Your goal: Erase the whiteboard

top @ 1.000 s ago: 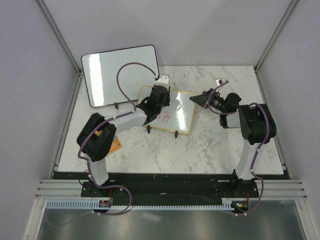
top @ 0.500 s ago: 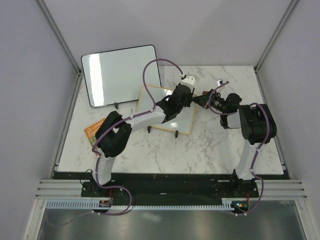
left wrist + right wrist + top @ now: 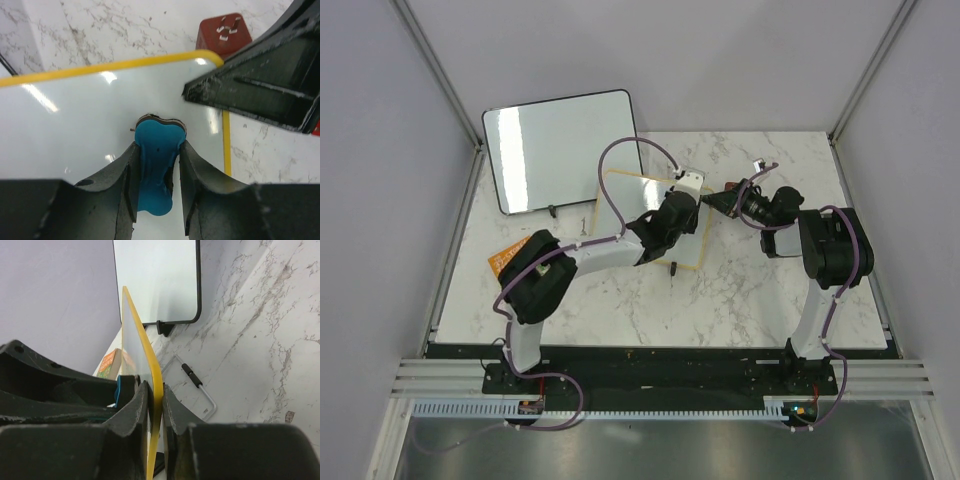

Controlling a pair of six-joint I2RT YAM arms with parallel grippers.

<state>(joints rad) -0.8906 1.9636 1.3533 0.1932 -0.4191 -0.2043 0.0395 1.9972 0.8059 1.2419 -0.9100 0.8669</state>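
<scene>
While top view hides it, L wrist shows L gripper pinching blue eraser on glossy board; R gripper clamps its yellow edge.

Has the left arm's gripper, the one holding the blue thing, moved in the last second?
Yes. The left gripper swept right across the whiteboard, away from the black-framed board and toward the right gripper.
</scene>
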